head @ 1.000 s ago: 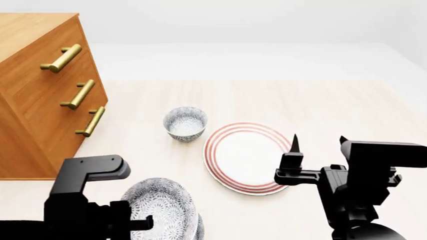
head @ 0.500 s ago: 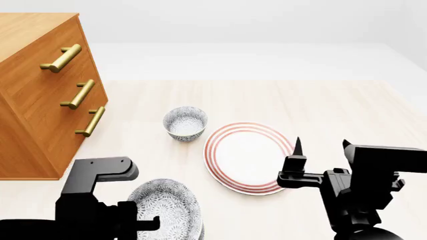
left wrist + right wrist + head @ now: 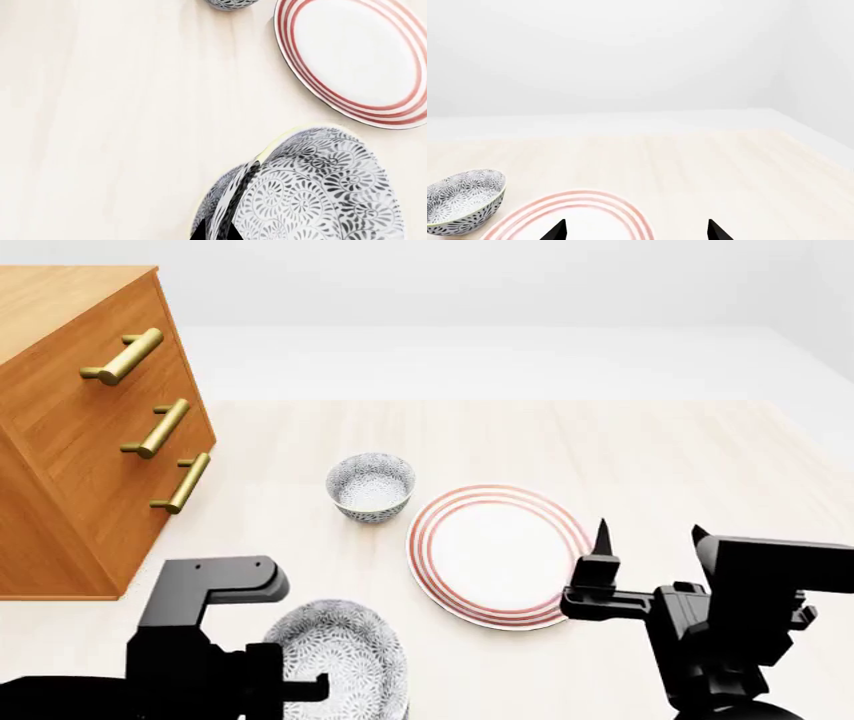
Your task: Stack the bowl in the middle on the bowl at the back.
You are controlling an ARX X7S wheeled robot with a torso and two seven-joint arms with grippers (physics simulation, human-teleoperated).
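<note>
My left gripper (image 3: 320, 688) sat at seven o'clock in the head view, its fingertips in front of the bowl in the middle (image 3: 344, 660), whose lower rim ran off the edge. From my left wrist, that bowl (image 3: 320, 190) was cut off too, and the bowl at the back (image 3: 228, 4) showed only a sliver. My right gripper (image 3: 635, 230) showed just two tips.
</note>
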